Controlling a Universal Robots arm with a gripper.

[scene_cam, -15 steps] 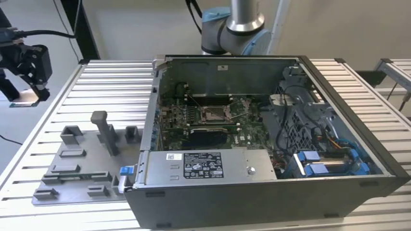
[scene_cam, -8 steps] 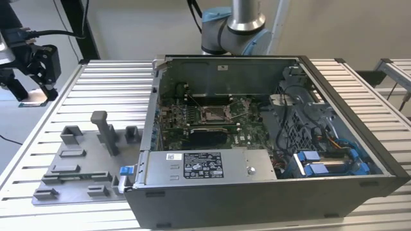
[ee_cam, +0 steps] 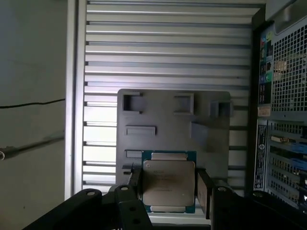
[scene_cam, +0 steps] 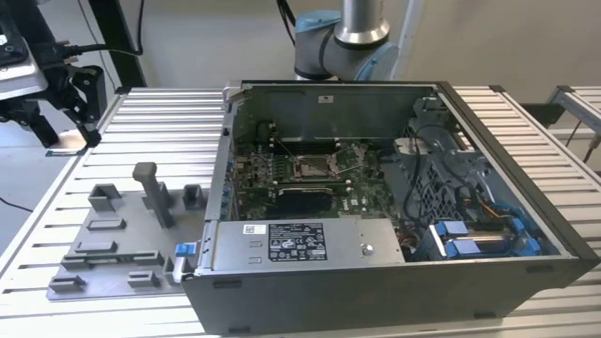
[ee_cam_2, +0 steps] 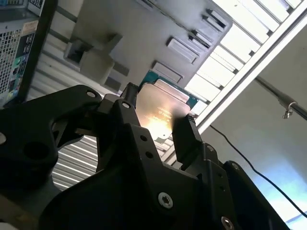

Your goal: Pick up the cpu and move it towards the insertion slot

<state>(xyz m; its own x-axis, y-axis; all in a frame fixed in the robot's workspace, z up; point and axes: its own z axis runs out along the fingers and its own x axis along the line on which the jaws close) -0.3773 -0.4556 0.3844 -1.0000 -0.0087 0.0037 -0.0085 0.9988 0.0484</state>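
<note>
My gripper is closed down to the width of the cpu, a thin square chip with a smooth, dull-silver top face and a narrow teal-green border of board around it. My two matte black fingers sit against two of its opposite edges, and I hold nothing else. In the second wrist view the chip's metal face catches a warm glare. Behind the chip in both wrist views lies the fixture plate, a flat slab of grey plastic moulded with shallow rectangular pockets and raised blocks; I cannot tell how far the chip is from it. The plate rests on a table of ribbed, pale aluminium slats. In the exterior view I hang at the upper left of the frame, at the table's edge, with the plate at the lower left. The insertion slot, a square of shiny silver frame with a dark centre, is near the middle of that frame, well apart from me. It sits on a green motherboard inside an open, dark grey metal case. That case also holds a flat black panel just below the slot, a silver power supply box and blue connectors at the lower right.
</note>
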